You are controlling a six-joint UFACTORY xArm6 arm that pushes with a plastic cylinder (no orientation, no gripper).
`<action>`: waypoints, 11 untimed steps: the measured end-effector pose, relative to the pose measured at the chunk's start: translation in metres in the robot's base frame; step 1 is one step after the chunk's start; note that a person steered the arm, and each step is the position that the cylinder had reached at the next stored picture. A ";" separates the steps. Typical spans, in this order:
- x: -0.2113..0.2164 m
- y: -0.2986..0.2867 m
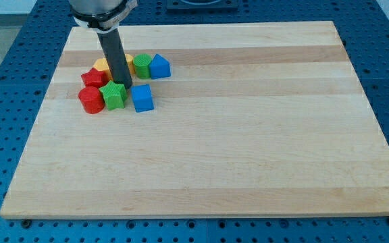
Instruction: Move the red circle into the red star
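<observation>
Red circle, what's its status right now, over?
My tip between green and blue blocks. Red circle beside red star, touching unclear. Nothing between.

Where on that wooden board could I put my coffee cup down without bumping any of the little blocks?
Nearly anywhere: the wooden board is bare from the blue cube across to the view's right edge and down to the bottom edge. The crowd sits at the view's top left, where my tip stands among the red circle, red star, two green blocks and another blue block.

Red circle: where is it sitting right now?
The red circle sits in the view's upper left, at the cluster's lower-left corner, touching the green block on its right, just below the red star.
</observation>
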State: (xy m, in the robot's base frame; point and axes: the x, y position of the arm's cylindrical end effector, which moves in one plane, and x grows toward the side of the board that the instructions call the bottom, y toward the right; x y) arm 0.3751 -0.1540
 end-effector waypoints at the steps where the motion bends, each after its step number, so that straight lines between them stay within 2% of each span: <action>1: 0.010 0.000; 3: 0.022 0.000; 4: 0.008 0.007; 5: -0.019 0.023; 6: -0.020 0.079; 7: -0.012 0.133; 8: 0.048 0.139; 9: 0.115 0.080; 10: 0.145 -0.042; 11: 0.111 -0.103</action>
State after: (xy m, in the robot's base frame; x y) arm 0.4856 -0.2568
